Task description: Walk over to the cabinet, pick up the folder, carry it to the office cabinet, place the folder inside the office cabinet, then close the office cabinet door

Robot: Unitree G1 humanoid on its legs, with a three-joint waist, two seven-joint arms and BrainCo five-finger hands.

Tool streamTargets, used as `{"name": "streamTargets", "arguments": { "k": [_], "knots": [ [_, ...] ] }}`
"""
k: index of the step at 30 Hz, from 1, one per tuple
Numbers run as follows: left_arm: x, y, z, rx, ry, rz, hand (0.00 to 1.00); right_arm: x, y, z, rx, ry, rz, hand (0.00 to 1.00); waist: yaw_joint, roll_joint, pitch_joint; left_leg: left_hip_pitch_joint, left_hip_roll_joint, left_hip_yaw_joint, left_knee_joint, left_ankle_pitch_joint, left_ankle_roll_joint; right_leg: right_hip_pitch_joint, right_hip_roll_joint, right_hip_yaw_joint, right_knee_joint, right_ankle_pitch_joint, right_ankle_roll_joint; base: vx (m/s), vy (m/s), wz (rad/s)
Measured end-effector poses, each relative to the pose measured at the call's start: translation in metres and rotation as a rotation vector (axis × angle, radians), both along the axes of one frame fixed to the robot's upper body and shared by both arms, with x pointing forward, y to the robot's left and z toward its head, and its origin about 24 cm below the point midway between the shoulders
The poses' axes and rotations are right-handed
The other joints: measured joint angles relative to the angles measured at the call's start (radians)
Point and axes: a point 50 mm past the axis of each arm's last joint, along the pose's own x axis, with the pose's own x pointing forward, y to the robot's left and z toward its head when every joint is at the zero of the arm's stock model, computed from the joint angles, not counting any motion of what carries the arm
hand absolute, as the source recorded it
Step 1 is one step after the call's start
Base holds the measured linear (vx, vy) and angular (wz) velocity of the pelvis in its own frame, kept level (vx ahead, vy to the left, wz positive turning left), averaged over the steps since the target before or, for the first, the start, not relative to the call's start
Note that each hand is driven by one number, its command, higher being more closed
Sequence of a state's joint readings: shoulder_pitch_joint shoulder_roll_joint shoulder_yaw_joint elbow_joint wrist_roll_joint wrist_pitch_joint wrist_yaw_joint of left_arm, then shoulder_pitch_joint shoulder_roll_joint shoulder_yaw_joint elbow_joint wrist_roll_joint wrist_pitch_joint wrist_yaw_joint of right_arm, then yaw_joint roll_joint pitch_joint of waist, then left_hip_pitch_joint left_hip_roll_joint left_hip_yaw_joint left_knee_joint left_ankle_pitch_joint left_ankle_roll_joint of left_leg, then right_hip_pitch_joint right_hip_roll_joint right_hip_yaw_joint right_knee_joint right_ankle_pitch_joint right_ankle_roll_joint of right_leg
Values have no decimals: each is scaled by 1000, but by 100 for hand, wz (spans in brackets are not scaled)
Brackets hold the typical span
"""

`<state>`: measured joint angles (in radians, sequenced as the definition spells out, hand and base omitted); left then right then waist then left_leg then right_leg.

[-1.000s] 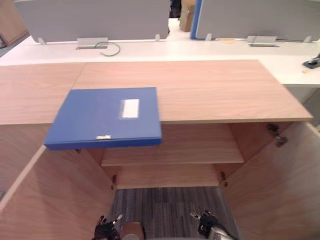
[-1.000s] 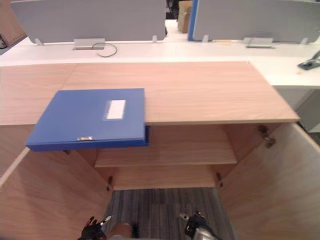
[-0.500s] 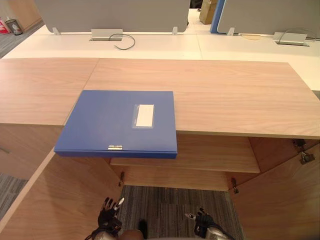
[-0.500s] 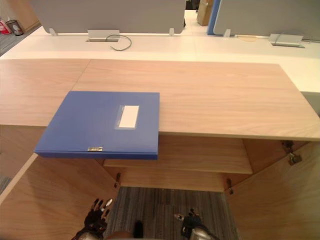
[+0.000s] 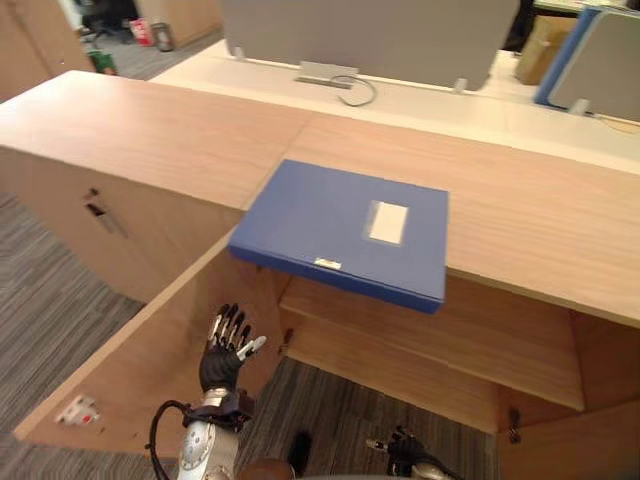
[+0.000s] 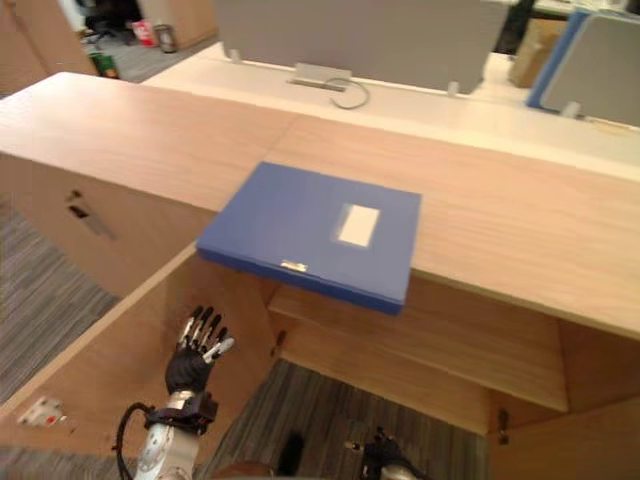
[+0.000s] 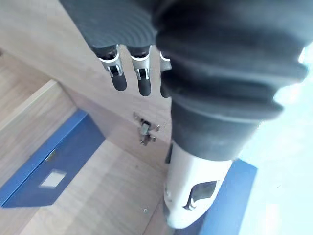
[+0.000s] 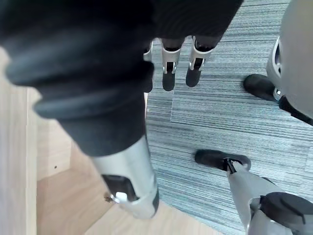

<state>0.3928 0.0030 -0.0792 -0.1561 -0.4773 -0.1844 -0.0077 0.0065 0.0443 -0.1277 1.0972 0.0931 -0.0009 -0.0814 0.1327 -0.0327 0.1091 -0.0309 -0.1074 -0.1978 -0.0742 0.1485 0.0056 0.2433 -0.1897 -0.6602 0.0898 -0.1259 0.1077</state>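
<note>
A blue folder (image 5: 345,232) with a white label lies flat on the wooden cabinet top (image 5: 150,130), its near edge overhanging the open compartment. Below it and to the left, my left hand (image 5: 225,350) is raised beside the open left door (image 5: 130,370), fingers (image 7: 129,78) straight and apart, holding nothing. The left wrist view looks into the open cabinet, at another blue folder (image 7: 54,161). My right hand (image 5: 400,462) hangs low over the carpet, and its fingers (image 8: 168,63) are relaxed and hold nothing. Both hands are well clear of the folder.
Inside the open cabinet is a wooden shelf (image 5: 430,340). A closed cabinet with a dark handle (image 5: 100,210) adjoins on the left. Behind stand a white desk (image 5: 420,100), a grey partition (image 5: 380,35) and a cable box (image 5: 325,75). Grey carpet (image 5: 60,290) covers the floor.
The camera has swung, so the whole scene has shifted and tilted. My left hand has risen from the bottom edge to beside the left door. The folder stays where it was on the top.
</note>
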Motion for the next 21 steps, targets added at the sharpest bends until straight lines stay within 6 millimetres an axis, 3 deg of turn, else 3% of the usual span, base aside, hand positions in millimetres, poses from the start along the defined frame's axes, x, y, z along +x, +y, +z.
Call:
{"name": "streamTargets", "arguments": {
  "k": [9, 14, 21],
  "knots": [
    [-7, 11, 50, 195, -154, 173, 0, 8, 7, 2, 4, -17, -14, 0, 26, -10, -25, -37, -25, -87, 31, 46, -5, 22, 13, -105, -12, -9, 10, -6, -16, 34],
    [-17, 23, 76, 477, -192, 391, 0, 19, 12, 5, -2, -39, -8, 0, 39, -13, -27, -37, -24, -92, 34, 43, -1, 22, 15, -105, -13, -9, 10, 0, 0, 0],
    [-22, 9, 100, 743, -307, 510, 0, 18, 16, 5, -30, -26, 32, 0, 40, -38, -47, -38, -11, -75, 28, 51, -3, 10, 21, -80, -18, -9, 9, 11, -5, -8]
  ]
}}
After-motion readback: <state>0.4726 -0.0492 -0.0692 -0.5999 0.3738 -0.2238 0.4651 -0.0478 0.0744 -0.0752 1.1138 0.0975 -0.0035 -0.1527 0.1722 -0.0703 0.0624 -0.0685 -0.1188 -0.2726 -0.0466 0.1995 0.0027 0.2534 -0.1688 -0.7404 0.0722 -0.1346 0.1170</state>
